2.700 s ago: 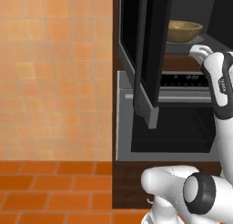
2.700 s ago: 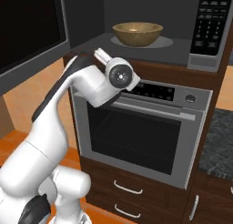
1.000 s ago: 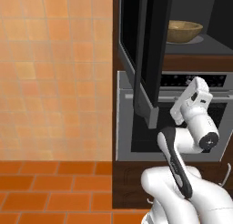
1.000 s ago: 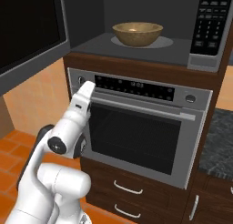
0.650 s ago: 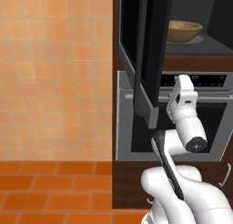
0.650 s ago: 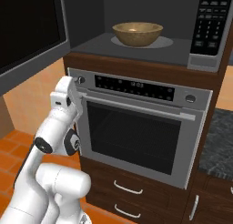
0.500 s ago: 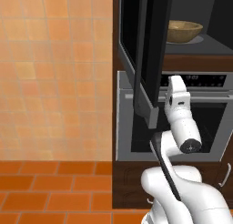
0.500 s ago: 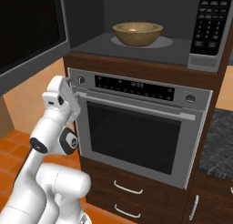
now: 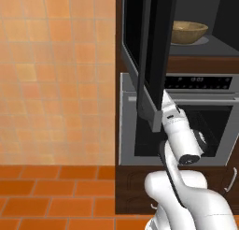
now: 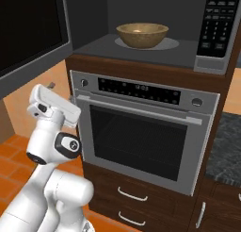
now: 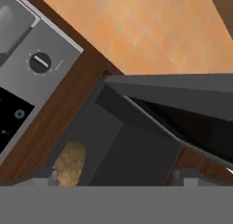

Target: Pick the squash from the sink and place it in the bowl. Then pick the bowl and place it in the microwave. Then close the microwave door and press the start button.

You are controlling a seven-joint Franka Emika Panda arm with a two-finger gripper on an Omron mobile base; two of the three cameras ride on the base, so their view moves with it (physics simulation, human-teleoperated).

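Bowl [image 10: 141, 35] seated in microwave [image 10: 155, 42]; door [image 9: 154, 61] open. Your gripper [image 10: 70, 114] tucked below door for closing push; opening: cannot tell.

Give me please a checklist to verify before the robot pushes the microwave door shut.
1. Bowl sits inside the microwave cavity: ok.
2. Squash in the bowl: cannot tell, the bowl's inside is not visible.
3. Door stands open, so it needs closing: ok.
4. End effector sits below the door's lower edge; contact with the door: cannot tell.
5. End effector holds nothing: ok.
6. Nothing sticks out of the cavity into the door's path: ok.
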